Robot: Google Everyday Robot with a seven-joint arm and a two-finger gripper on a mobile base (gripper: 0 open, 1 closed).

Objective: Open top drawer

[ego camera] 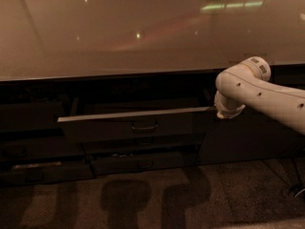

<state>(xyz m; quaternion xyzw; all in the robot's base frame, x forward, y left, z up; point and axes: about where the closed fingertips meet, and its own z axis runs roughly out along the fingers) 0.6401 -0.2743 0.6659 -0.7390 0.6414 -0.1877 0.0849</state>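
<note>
White jointed robot arm [267,97] reaches in from the right; its gripper [223,111] is at the right end of the pale top edge of the wide dark grey top drawer [119,130]; cannot tell whether gripper is spread or closed; drawer stands partly pulled out under glossy beige countertop [143,37]; small loop handle [144,126] centred on its front; narrower dark drawer front [143,164] just below; speckled floor [238,199] carries dark shadows.

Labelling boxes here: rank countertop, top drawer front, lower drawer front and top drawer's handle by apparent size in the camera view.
1. countertop
2. top drawer front
3. lower drawer front
4. handle
The pincer is at the top drawer's right end.
</note>
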